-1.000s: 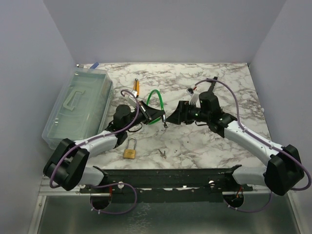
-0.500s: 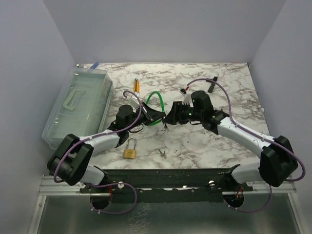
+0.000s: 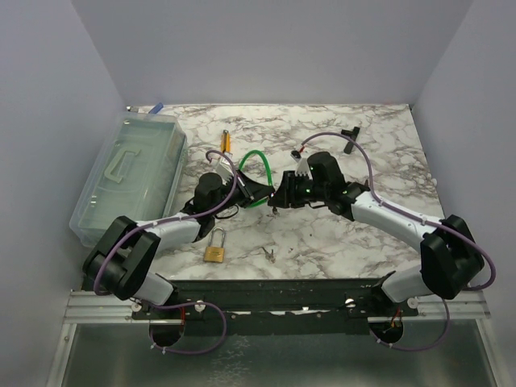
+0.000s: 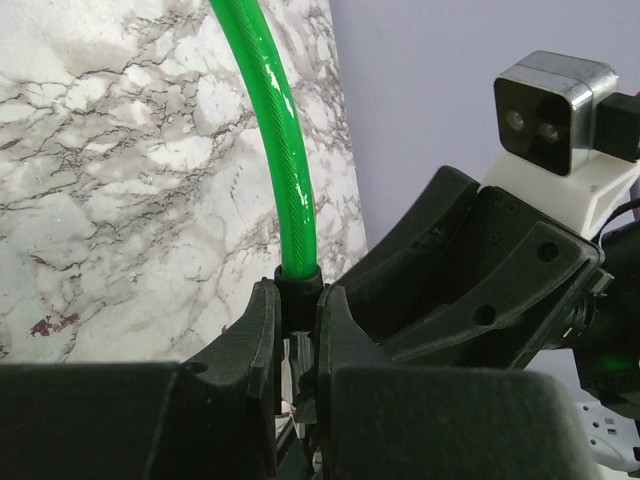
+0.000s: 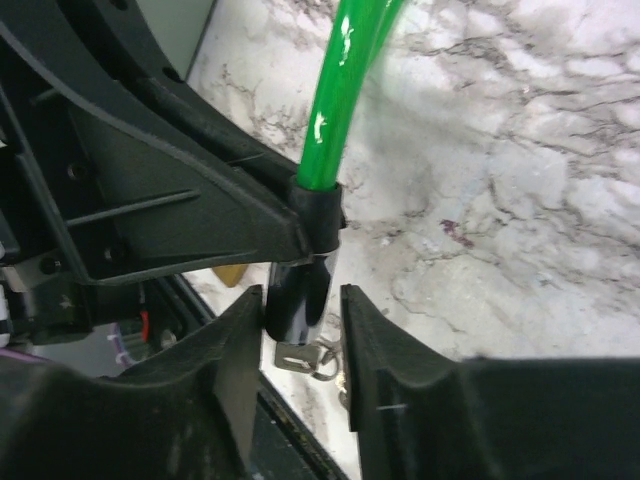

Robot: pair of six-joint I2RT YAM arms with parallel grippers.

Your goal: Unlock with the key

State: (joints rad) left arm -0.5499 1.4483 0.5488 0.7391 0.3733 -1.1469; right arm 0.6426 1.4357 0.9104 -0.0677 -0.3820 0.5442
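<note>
Where the green loop of the cable lock (image 4: 285, 150) runs into its black barrel (image 5: 298, 285), both arms meet above the marble table (image 3: 403, 169).

1. Left gripper (image 4: 297, 305): clamped tight on the collar at the top of the barrel, with the cable rising out between its fingers. The purpose, as I judge it, is to hold the barrel steady off the table with its keyhole end free, so a twist at the key does not spin the whole lock.

2. Right gripper (image 5: 300, 300): one finger on either side of the barrel's lower end, set narrow but not pinching, with a sliver of gap showing. It holds nothing.

3. Key (image 5: 292, 355): small and silvery, at the bottom end of the barrel and apparently seated in it, seen in the gap between the right fingers. Whether it sits level with them or beneath them cannot be told. The fingers probably have to bear on the key's head, not the barrel, before any turn.

4. Padlock (image 3: 214, 252): brass, lying flat on the arm-base side of the barrel, untouched — a second key (image 3: 268, 254) lies loose on that same side.
</note>
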